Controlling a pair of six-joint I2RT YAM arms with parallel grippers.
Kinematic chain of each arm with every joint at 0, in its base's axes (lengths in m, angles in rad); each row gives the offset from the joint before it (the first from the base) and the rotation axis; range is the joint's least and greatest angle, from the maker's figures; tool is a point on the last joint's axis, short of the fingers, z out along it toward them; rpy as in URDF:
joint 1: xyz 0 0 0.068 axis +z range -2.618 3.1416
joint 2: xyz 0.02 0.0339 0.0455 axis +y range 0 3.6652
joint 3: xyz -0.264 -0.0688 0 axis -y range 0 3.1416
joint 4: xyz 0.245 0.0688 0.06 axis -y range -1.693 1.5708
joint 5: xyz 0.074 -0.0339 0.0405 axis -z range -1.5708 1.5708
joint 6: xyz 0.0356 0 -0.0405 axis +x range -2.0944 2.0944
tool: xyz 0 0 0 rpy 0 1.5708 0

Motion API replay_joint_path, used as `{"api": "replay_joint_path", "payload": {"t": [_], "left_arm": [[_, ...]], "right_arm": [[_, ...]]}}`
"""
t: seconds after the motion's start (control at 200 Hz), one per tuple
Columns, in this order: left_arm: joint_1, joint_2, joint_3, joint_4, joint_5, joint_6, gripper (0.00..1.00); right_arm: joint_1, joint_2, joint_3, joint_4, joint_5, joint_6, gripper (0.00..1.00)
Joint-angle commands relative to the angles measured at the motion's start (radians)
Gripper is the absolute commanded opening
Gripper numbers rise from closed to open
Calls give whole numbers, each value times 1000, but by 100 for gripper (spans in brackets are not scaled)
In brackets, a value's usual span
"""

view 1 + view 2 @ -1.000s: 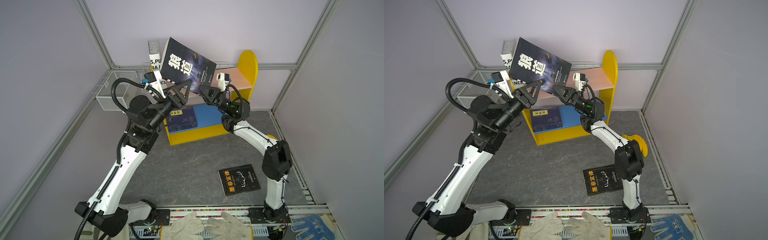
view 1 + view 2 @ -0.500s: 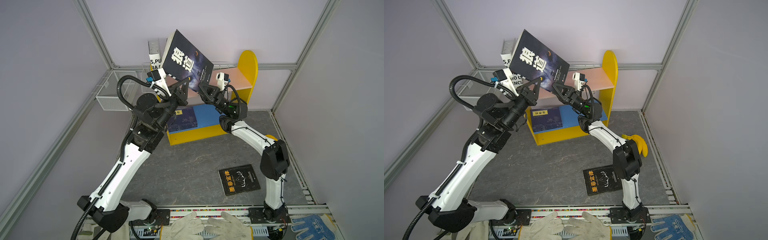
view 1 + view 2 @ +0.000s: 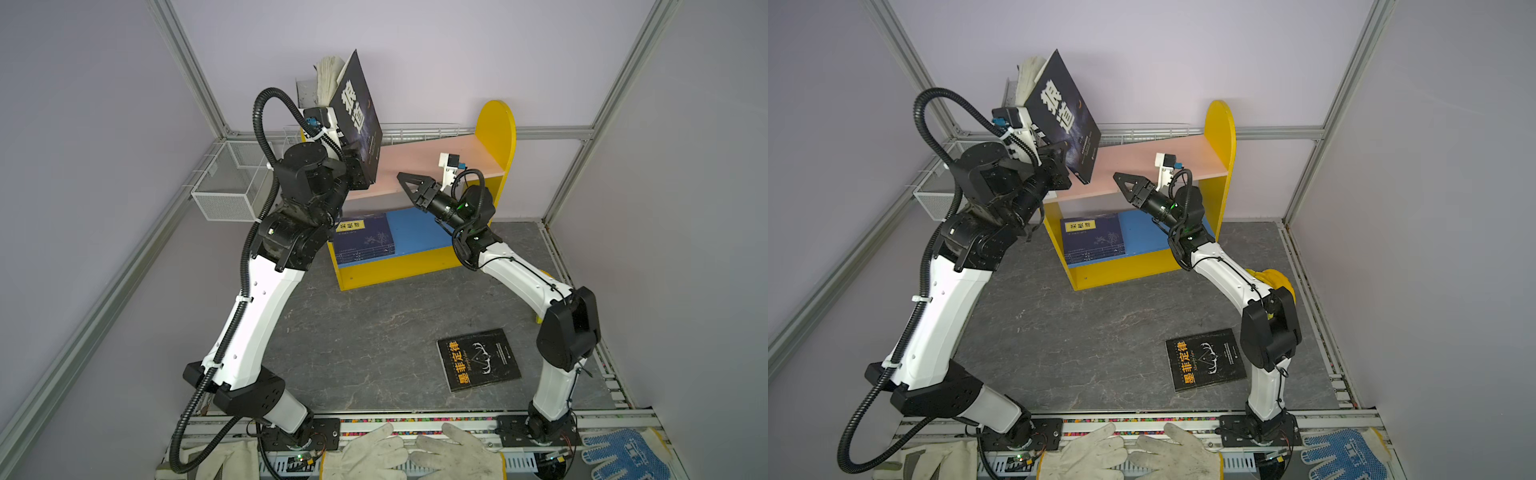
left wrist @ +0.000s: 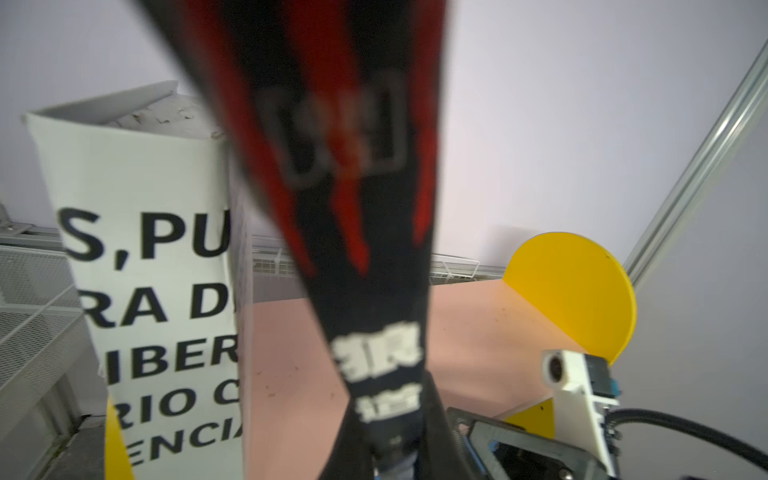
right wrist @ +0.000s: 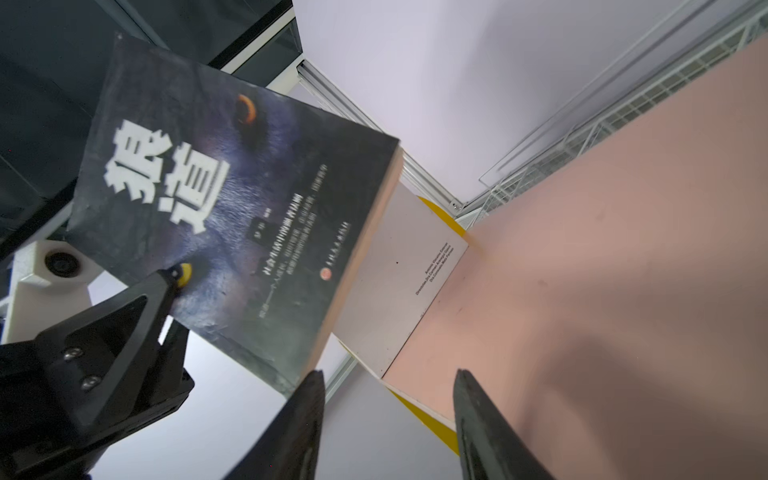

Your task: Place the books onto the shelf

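Books first: the black book (image 3: 358,112) is clamped near its lower corner between the left fingers (image 5: 158,299). It stands steeply tilted over the left end of the shelf's (image 3: 496,129) pink board (image 3: 419,162), cover towards the right arm, with its pages splaying at the top. Whether its lower edge touches the board cannot be told. Just behind it a white book (image 4: 158,291) stands upright at that same end of the board.

The right fingers (image 5: 309,419) are apart and hold nothing. In both top views they hover at the front edge of the pink board, near the black book but clear of it.

Below, navy books (image 3: 363,239) lie in a flat stack on the left half of the blue board (image 3: 419,232). A second black book (image 3: 478,359) lies flat on the bench (image 3: 365,332), cover up, close to the right arm's base and well apart from the shelf. Wire baskets (image 3: 226,191) hang left of the shelf, and gloves (image 3: 411,453) rest at the front rail.
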Motion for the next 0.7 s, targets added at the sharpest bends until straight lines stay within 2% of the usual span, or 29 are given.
{"api": "replay_joint_path", "payload": {"t": [0.0,0.1,0.22,0.42,0.695], "left_arm": [[6,20,61,-60,-94,65,0],[6,34,61,-60,-124,67,0],[6,49,62,-54,-166,76,0],[7,72,69,-45,-211,95,0],[12,130,158,-102,-236,102,0]], "right_arm": [[26,-46,109,-266,66,-257,53],[59,-12,210,-379,97,-354,53],[93,52,333,-467,116,-410,53],[125,159,486,-554,145,-439,53],[136,280,634,-638,163,-435,53]]}}
